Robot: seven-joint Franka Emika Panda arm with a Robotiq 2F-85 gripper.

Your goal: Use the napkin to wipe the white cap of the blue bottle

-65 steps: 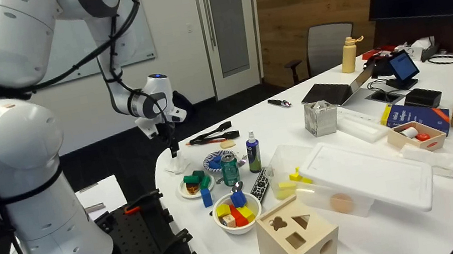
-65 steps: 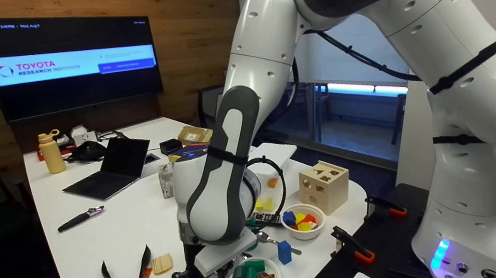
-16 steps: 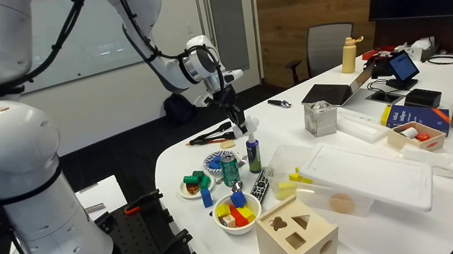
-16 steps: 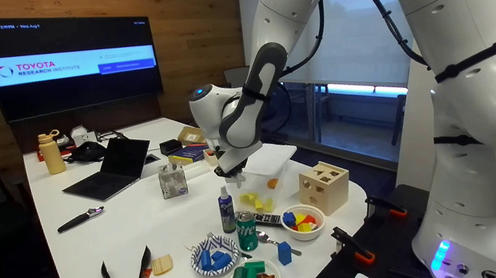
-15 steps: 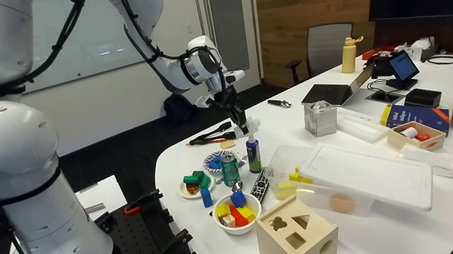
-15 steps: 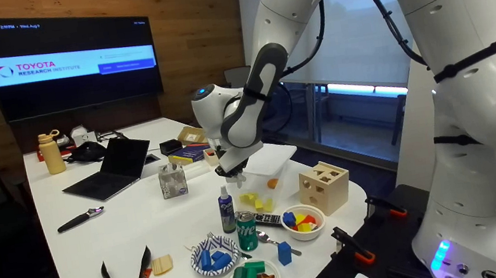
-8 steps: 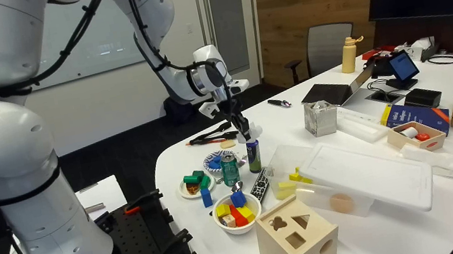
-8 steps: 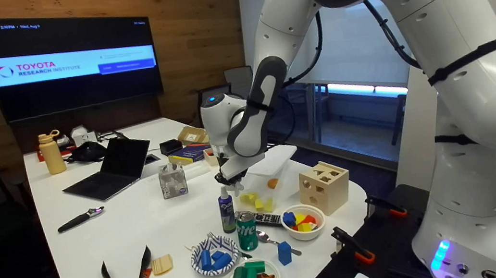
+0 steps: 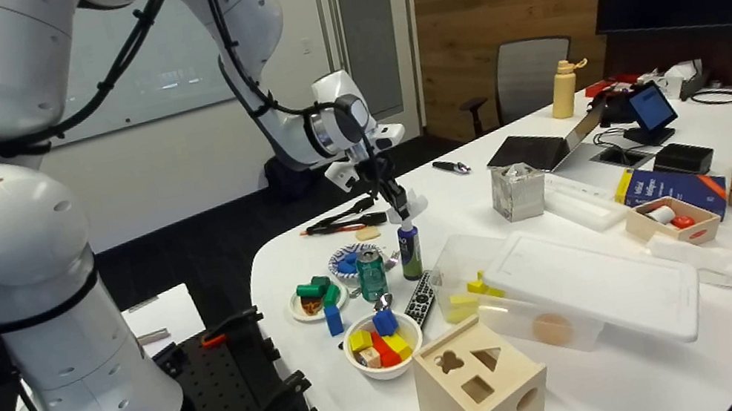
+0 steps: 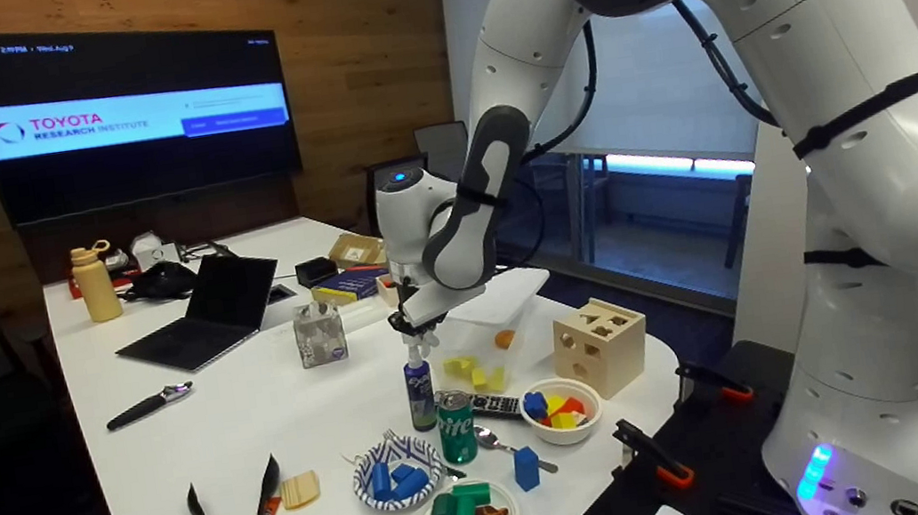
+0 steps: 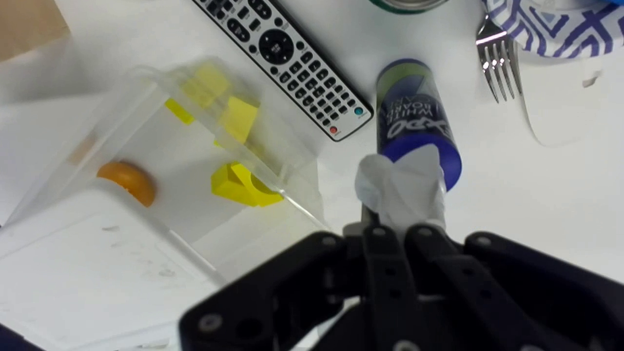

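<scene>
The blue bottle [image 9: 410,254] stands upright on the table, its body also showing in the wrist view [image 11: 414,112]. Its white cap [image 10: 414,355] peeks out just below my fingertips in both exterior views; in the wrist view the napkin hides it. My gripper [image 10: 417,331] is directly over the bottle, fingers pointing down, and is shut on the crumpled white napkin [image 11: 409,187]. The napkin sticks out past the fingertips at cap height. Whether it touches the cap I cannot tell.
Close by the bottle are a green can [image 10: 457,428], a black remote [image 9: 420,299], a patterned bowl [image 11: 575,29] and a fork [image 11: 497,58]. A clear bin [image 9: 516,333] with a tilted white lid [image 9: 590,282] lies beside it. Farther off stands a tissue box [image 10: 319,335].
Over the last few seconds my gripper has lifted the napkin off the table and carried it to the bottle. Within the last second it has come lower and over the cap.
</scene>
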